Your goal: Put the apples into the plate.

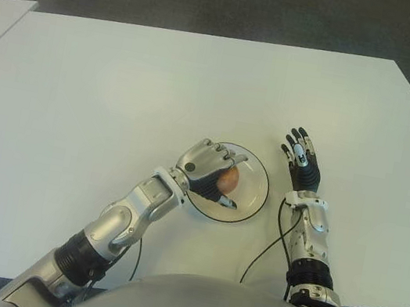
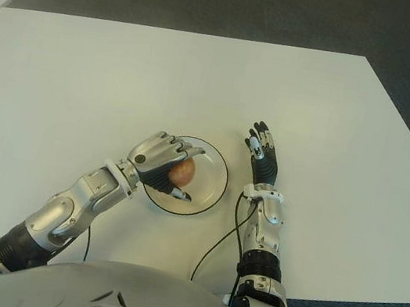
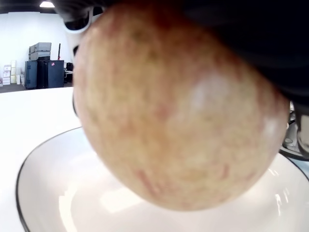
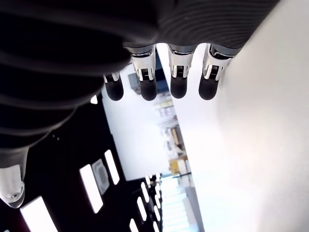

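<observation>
Now left robot hand [image 1: 210,172] grips apple [image 1: 227,179] over plate [image 1: 254,196]; right robot hand [image 1: 300,159] flat, empty beside it

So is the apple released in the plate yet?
No: left hand fingers wrap the apple over the plate.

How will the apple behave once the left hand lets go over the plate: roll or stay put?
The apple looks round and smooth, so it will probably roll a little. The plate's raised rim should likely contain it. The left hand grips it just above the dish, so a bounce seems unlikely. The right hand shows beside the plate, fingers extended.
</observation>
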### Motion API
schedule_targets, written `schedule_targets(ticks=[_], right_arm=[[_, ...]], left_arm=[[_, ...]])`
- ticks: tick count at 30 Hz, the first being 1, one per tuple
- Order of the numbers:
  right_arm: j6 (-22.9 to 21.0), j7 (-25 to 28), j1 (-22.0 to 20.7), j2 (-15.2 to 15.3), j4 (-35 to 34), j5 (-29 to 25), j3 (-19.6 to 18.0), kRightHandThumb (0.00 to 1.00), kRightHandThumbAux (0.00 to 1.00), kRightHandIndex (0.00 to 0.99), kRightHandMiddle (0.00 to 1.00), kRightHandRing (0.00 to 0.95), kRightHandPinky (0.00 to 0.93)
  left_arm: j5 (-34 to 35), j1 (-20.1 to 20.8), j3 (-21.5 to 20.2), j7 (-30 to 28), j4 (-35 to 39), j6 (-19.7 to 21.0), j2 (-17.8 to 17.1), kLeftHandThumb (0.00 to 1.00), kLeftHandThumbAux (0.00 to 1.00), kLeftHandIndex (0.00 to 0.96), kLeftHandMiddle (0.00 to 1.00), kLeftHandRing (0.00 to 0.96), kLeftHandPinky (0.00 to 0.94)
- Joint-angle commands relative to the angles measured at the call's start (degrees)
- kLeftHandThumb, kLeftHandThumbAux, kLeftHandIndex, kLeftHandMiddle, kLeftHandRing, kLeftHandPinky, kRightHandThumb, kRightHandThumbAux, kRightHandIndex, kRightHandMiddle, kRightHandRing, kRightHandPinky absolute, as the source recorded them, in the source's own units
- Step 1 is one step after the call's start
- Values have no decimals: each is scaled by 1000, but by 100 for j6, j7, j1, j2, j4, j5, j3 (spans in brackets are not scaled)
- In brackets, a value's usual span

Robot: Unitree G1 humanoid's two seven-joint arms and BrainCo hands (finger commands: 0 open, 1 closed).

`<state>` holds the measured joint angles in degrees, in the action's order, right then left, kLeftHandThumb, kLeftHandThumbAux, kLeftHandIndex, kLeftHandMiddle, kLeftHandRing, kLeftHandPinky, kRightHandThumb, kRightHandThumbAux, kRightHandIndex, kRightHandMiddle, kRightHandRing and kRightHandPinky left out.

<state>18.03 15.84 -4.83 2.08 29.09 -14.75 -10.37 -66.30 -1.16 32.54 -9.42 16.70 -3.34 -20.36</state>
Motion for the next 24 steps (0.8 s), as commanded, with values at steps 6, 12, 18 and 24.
schedule_targets(ticks=[6,12,18,24], right_arm=[[-179,-110,304,-113,251,120,82,26,490,16,51,2,0],[-127,-94,330,-147,216,88,77,24,487,20,51,4,0],[-93,-24,352,-179,198,31,62,28,485,23,54,9,0],[-109,-54,369,-152,182,112,91,29,492,17,50,5,0]], left_arm=[[-129,45,-48,214,-99,1,-6,83,372,0,0,0,0],[-41,42,-78,340,-119,-74,-14,98,350,0,0,0,0],[39,39,-97,342,-126,-96,0,106,326,0,0,0,0],[168,33,-128,267,-119,-111,17,96,312,0,0,0,0]])
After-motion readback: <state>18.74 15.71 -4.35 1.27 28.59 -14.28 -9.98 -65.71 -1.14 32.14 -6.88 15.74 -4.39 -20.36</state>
